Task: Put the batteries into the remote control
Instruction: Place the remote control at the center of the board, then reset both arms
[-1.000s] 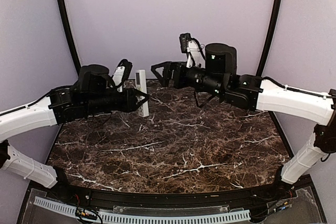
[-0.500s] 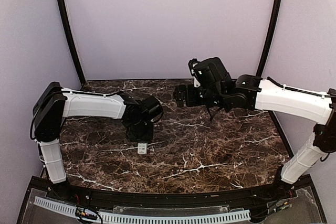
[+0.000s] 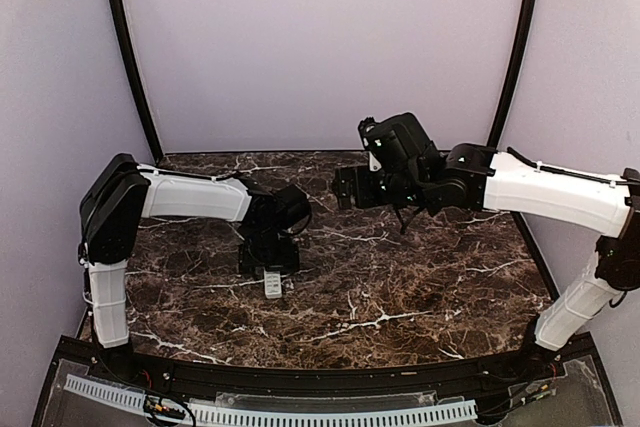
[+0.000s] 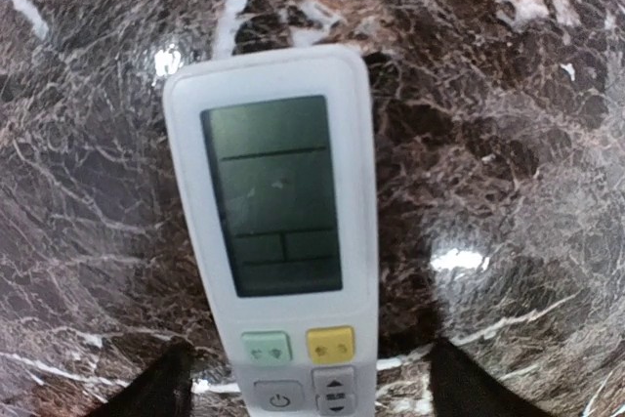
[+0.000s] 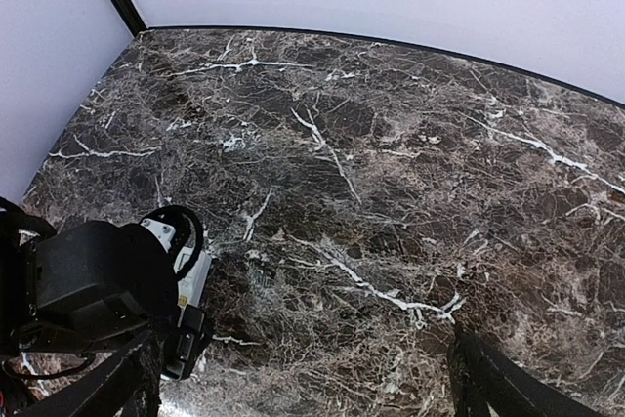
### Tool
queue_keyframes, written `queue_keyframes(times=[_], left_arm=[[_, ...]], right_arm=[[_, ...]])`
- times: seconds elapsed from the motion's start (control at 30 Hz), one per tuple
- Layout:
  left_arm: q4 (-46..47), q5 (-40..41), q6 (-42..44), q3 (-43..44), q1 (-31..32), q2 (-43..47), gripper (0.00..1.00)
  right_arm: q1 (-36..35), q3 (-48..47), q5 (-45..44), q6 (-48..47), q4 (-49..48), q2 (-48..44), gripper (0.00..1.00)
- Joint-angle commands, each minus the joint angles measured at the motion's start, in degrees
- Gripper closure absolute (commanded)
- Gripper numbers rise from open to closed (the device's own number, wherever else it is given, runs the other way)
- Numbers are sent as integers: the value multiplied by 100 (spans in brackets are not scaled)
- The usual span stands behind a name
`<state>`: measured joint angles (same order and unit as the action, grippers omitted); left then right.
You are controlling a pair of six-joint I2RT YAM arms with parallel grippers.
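The white remote control lies flat on the marble table, its dark screen and coloured buttons facing up. My left gripper is low over its button end and open. One dark fingertip stands on each side of the remote, with marble showing in both gaps. In the top view only the remote's near end sticks out from under the left gripper. My right gripper hovers open and empty above the back of the table. In the right wrist view the remote lies at far left. The batteries are out of view.
Dark marble spreads around the remote on all sides. The pale walls and black corner posts close in the back and sides. The right arm spans the back right, and the left arm's elbow stands at the left edge.
The left gripper held the remote upright in the air, carried it down to the table, then opened and let it go. The right gripper drew back slightly to the right.
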<state>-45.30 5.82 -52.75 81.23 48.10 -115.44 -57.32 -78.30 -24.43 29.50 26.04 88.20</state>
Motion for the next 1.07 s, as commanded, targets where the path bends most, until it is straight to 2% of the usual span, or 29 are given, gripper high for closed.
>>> queue_keyframes(times=[0.0, 0.07, 0.17, 0.23, 0.27, 0.33, 0.43, 0.6, 0.73, 0.83, 1.03], left_arm=[[-368, -28, -85, 113, -11, -23, 7], [-347, 116, 51, 204, -18, 212, 2], [-79, 575, 546, 266, -13, 738, 1], [304, 1086, 1198, 138, -11, 1281, 1], [549, 1632, 1553, 64, -11, 1690, 1], [1125, 2420, 1983, -345, -43, 2361, 1], [2143, 2581, 2718, -1264, -474, 3481, 1], [3160, 2351, 2697, -2376, -1667, 4594, 1], [3354, 2249, 2132, -3354, -3007, 5123, 1], [3605, 2827, 2081, -3748, -3225, 5253, 1], [3958, 2960, 2519, -3874, -3391, 5117, 1]], right_arm=[[126, 116, -15, 156, 13, -44, 1], [283, 316, 234, 59, -205, -139, 1], [668, 685, 760, -145, -610, -325, 1], [938, 974, 978, -359, -943, -496, 1], [1112, 1156, 1096, -452, -1105, -604, 1], [1564, 1488, 1435, -534, -1381, -810, 1], [2493, 2081, 1925, -481, -1708, -1257, 1], [3341, 3508, 1818, -532, -2640, -2553, 1], [3526, 4392, 951, 41, -2877, -3485, 1], [3543, 4808, 719, 228, -2776, -3986, 1], [3553, 5264, 536, 385, -2623, -4669, 1]])
